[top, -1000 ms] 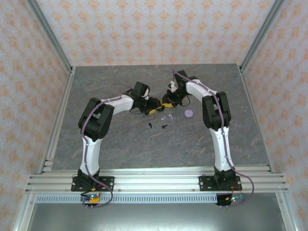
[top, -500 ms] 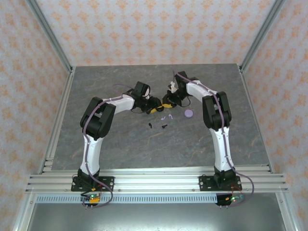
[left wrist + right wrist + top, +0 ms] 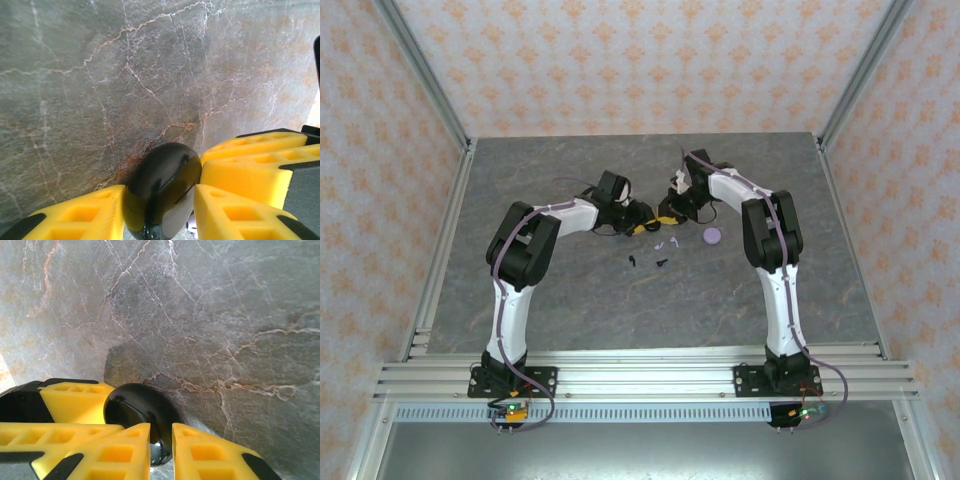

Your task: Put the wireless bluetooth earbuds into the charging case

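Toward the far edge of the tabletop (image 3: 560, 300), midway across, I have both grippers on the black case (image 3: 162, 175). The left gripper (image 3: 159, 195) clamps its body and the right gripper (image 3: 160, 432) seems to pinch its rim. The lavender earbuds (image 3: 666, 243) and black earbuds (image 3: 661, 263) lie loose just nearer. My worry is that the glossy shell squirts free under an uneven pull and scatters them.

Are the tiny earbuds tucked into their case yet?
Not yet, nothing looks finished. The lavender earbuds and black earbuds lie loose on the table. In hand: the left tool and right tool both seem to pinch the black case, maybe to open it. The lavender case lies apart. Left to do: put all four earbuds in.
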You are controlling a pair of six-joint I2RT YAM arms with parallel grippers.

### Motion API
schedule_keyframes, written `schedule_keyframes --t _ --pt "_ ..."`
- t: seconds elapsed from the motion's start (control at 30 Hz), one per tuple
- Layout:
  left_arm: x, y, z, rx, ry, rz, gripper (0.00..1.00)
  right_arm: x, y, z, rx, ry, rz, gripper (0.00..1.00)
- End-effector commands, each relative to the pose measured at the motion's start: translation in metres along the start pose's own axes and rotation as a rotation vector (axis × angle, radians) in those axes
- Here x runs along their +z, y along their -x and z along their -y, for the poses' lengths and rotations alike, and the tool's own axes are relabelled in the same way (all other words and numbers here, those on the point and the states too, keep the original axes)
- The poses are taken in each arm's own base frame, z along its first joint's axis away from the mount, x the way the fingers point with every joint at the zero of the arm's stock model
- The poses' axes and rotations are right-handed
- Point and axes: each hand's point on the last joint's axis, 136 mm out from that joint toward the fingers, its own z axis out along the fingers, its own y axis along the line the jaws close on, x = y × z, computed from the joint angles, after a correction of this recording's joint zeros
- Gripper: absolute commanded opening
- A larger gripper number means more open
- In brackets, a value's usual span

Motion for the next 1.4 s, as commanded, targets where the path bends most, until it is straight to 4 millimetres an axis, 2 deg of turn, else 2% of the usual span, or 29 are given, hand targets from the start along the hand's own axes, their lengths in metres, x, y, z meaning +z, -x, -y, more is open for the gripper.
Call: schedule_keyframes --t 0.0,0.4,0.67,0.97,1.03,1.1,1.37 --pt "0.012 0.003 0.003 0.02 -0.045 0.045 0.38 0.003 -0.014 0.009 0.043 -0.037 -0.033 0.18" --pt "0.005 0.004 0.022 0.047 -0.147 0.069 0.37 0.001 -0.013 -0.002 0.058 0.018 -0.039 0.22" --pt "0.006 -0.001 0.019 0.056 -0.126 0.054 0.33 -0.001 -0.01 -0.007 0.063 0.034 -0.032 0.24" --pt "0.005 -0.004 0.018 0.068 -0.122 0.045 0.33 -0.002 -0.007 -0.009 0.068 0.035 -0.027 0.27" --pt "0.004 -0.005 0.019 0.073 -0.122 0.046 0.3 -0.002 -0.007 -0.01 0.069 0.035 -0.024 0.28" --pt "0.003 -0.004 0.019 0.073 -0.121 0.05 0.26 -0.004 -0.006 -0.01 0.07 0.037 -0.015 0.29" --pt "-0.006 -0.002 0.021 0.099 -0.106 0.072 0.24 -0.022 0.002 -0.013 0.074 0.066 0.062 0.34"
